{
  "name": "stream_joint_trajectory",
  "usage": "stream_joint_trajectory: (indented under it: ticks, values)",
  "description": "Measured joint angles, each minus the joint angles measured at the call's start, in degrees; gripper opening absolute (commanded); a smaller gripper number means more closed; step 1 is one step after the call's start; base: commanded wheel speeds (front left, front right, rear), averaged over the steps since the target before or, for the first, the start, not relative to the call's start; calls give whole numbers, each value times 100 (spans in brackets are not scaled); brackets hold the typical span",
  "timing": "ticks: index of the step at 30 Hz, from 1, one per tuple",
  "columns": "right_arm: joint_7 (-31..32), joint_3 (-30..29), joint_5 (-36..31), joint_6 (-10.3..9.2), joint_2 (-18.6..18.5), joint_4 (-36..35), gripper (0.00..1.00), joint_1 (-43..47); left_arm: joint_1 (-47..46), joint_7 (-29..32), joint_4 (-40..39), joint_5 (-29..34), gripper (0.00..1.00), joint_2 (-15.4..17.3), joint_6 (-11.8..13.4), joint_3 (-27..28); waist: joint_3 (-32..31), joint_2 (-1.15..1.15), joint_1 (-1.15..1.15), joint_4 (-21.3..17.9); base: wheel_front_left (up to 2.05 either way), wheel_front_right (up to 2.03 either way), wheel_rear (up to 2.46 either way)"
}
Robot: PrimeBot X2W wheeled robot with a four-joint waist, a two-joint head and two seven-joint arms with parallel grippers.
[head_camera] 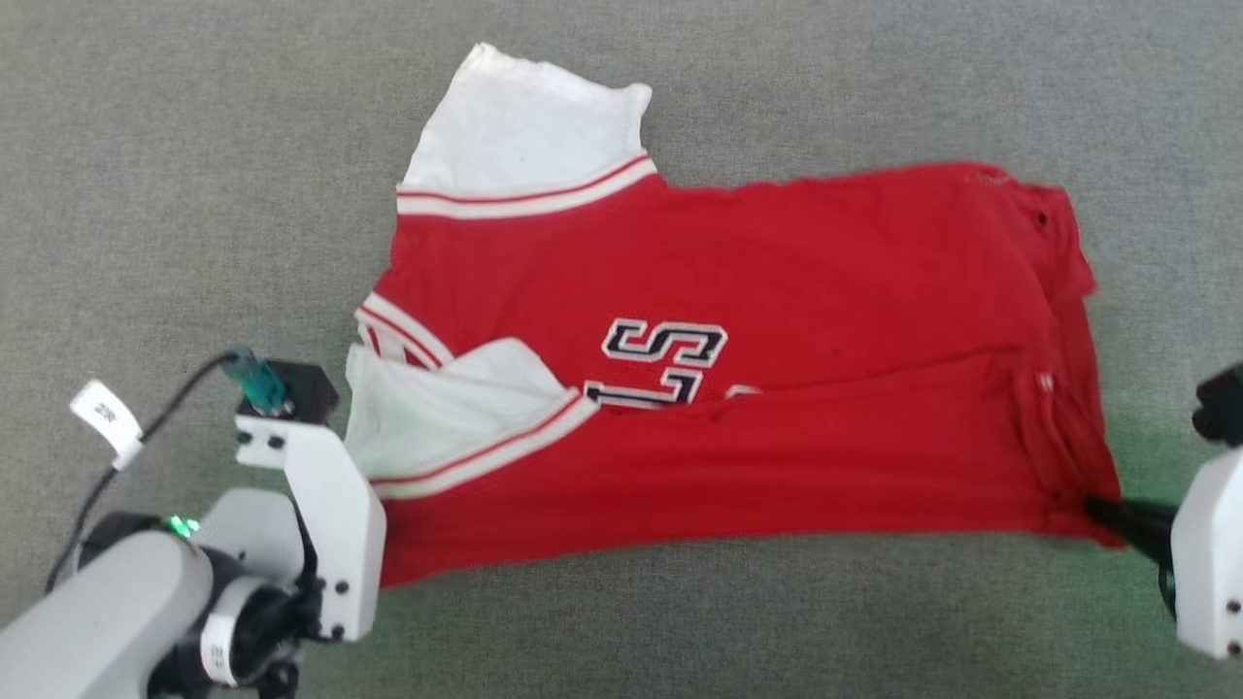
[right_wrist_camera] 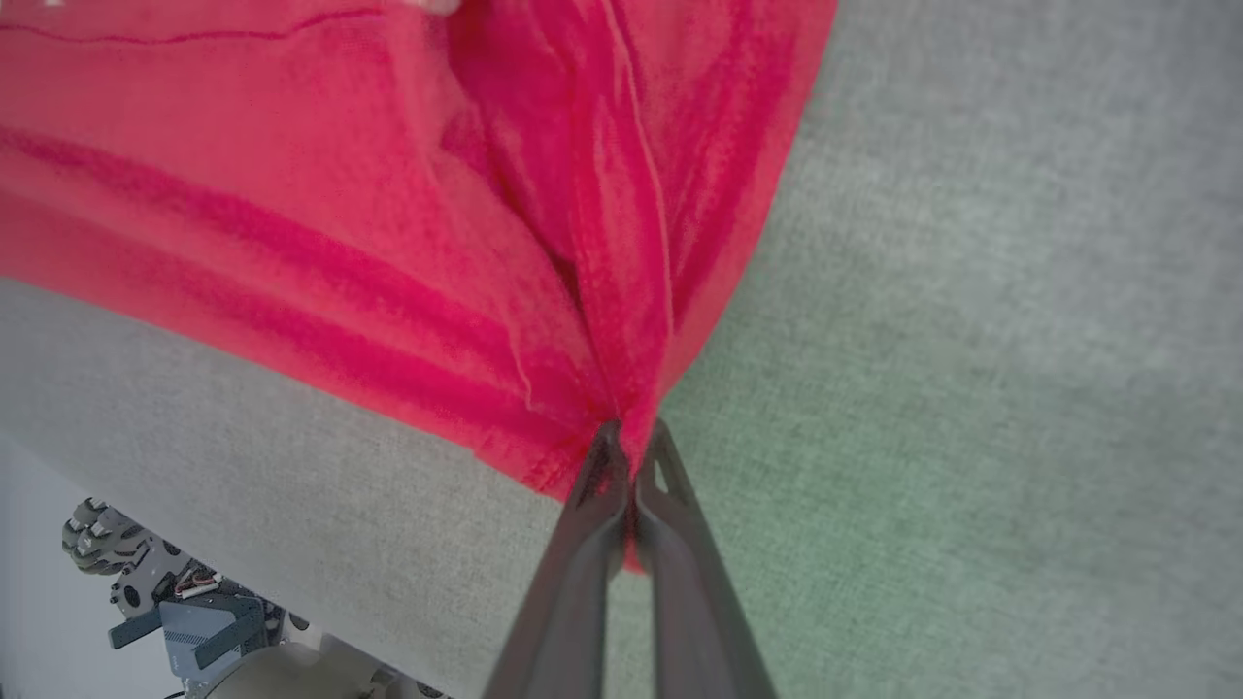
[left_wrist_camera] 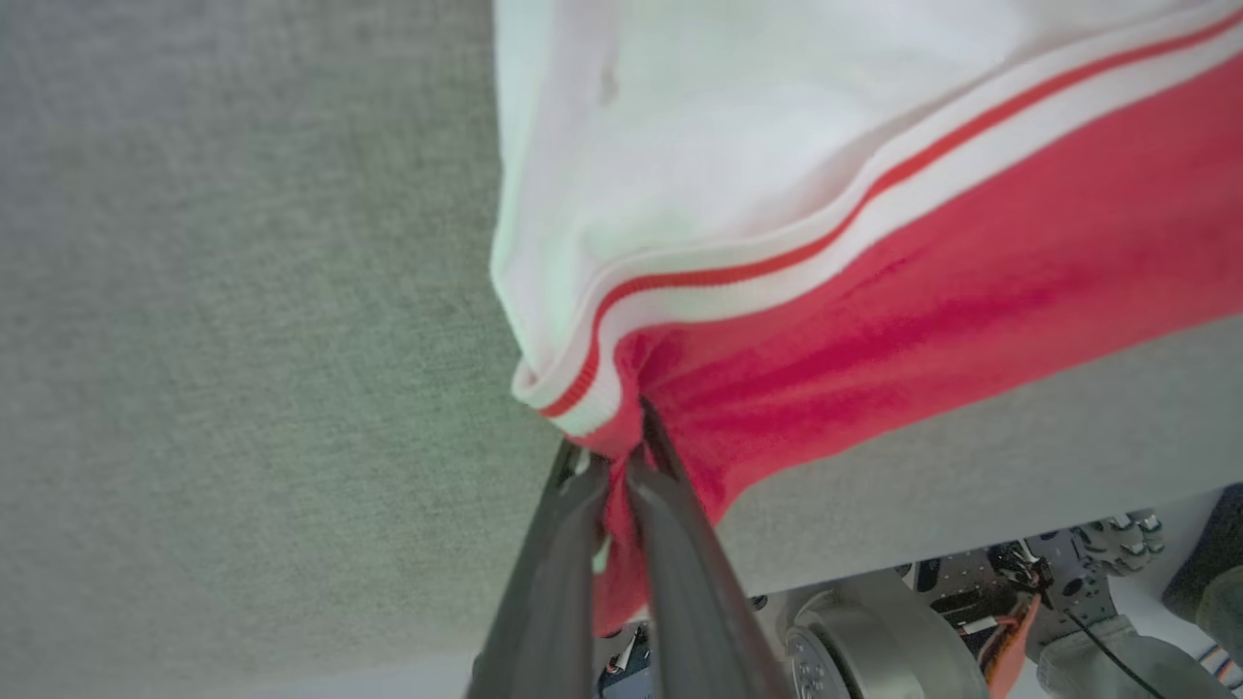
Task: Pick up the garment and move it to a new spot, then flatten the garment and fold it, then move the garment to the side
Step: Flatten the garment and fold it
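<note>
The garment, a red jersey with white sleeves and striped trim, lies sideways on the grey cloth surface, its near long edge folded up over the black lettering. My left gripper is shut on the garment's near left corner, where the striped sleeve trim meets the red cloth; in the head view the white left wrist housing hides its fingers. My right gripper is shut on the near right corner, and red cloth bunches between its tips. Both held corners look lifted slightly, with the near edge stretched between them.
The grey cloth tabletop spreads wide beyond the garment and to its left and right. Its near edge runs close behind both grippers, with the robot's base below it. A cable with a white tag hangs off the left wrist.
</note>
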Motion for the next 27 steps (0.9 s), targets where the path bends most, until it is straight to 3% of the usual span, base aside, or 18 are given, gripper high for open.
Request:
stream_joint_trajectory:
  ticks: [4, 5, 6, 8, 9, 10, 11, 12, 13, 15, 27]
  values:
    - [56, -130, -90, -1, 240, -40, 0, 297, 158, -52, 70, -2, 0, -56, 24, -89, 42, 0, 0, 2, 0, 0, 0]
    - [46, -124, -136, -1, 294, -20, 0, 325, 159, -91, 145, -5, 6, -99, 15, -99, 55, 0, 0, 0, 0, 0, 0]
    - [8, -109, -158, -1, 336, 19, 0, 327, 159, -116, 222, -18, 21, -149, -23, -97, 67, 0, 0, -3, 0, 0, 0]
    - [-105, -45, -192, -1, 402, 160, 0, 292, 154, -203, 393, -18, 92, -219, -134, -108, 85, 0, 0, -17, 0, 0, 0]
    - [-157, -1, -223, -1, 416, 234, 7, 250, 141, -222, 475, -18, 100, -242, -190, -115, 90, 0, 0, -24, 0, 0, 0]
    - [-227, 26, -231, 0, 452, 344, 33, 210, 120, -227, 545, -19, 100, -263, -242, -123, 89, 0, 0, -29, 0, 0, 0]
    - [-312, 60, -244, -1, 488, 434, 45, 166, 87, -237, 611, -25, 100, -282, -299, -116, 87, 0, 0, -37, 0, 0, 0]
    - [-371, 122, -254, -1, 498, 531, 64, 110, 38, -266, 665, -41, 100, -299, -338, -98, 82, 0, 0, -46, 0, 0, 0]
    - [-399, 157, -253, 0, 502, 600, 95, 67, 13, -278, 694, -41, 100, -305, -363, -80, 72, 0, 0, -54, 0, 0, 0]
    - [-504, 231, -244, 0, 512, 728, 100, -11, -14, -296, 714, -40, 100, -269, -398, -54, 39, 0, 0, -67, 0, 0, 0]
    - [-1500, 88, -264, -2, 421, 339, 100, -133, -585, -20, 163, 103, 100, 565, -219, 396, -229, 0, 0, -301, 0, 0, 0]
